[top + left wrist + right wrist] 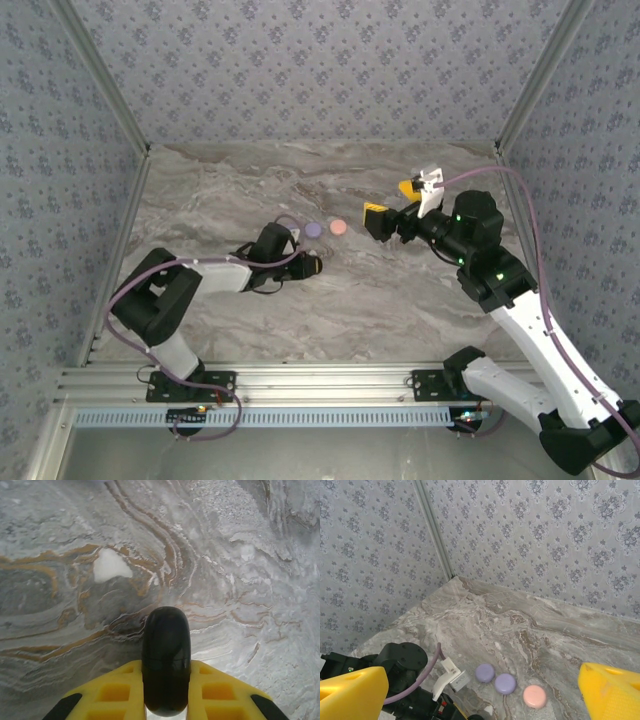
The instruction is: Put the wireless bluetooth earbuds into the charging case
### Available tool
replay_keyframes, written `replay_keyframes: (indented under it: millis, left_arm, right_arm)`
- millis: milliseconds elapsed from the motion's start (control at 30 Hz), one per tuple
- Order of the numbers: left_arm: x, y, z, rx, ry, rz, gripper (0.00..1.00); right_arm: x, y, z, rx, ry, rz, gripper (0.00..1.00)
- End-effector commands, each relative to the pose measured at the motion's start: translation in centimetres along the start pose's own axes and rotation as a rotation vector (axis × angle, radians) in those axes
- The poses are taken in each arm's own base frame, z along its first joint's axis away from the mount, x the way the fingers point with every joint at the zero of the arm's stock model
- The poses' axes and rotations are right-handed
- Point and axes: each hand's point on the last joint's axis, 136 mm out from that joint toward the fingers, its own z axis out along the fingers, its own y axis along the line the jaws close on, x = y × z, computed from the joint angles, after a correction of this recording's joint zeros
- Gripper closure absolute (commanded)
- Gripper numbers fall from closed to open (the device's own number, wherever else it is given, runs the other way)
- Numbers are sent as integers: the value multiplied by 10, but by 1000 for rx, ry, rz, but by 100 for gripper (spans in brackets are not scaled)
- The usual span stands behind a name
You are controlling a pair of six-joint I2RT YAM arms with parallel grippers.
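My left gripper is shut on a glossy black rounded charging case. The case is held edge-on between the yellow fingers, with a thin seam across it, low over the marble table. In the top view this gripper sits near the table's middle. My right gripper hangs open in the air to the right of it, higher up. Its yellow fingers stand wide apart with nothing between them. The earbuds are out of view.
Two lilac discs and a pink disc lie in a row on the table, just beyond my left gripper. Patterned walls close the back and both sides.
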Motion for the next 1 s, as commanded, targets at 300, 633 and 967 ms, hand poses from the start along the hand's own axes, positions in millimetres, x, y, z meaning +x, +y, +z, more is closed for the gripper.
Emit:
replay_keyframes:
  millis: [300, 633, 967]
  left_arm:
    - [-6, 16, -10, -107, -3, -2, 48]
    - [-64, -1, -76, -106, -260, 91, 19]
    - [-120, 59, -206, -522, -688, 70, 1]
  right_arm:
    - [2, -12, 0, 54, 3, 3, 0]
    - [36, -63, 3, 300, 107, 4, 0]
    - [140, -199, -54, 843, 176, 344, 0]
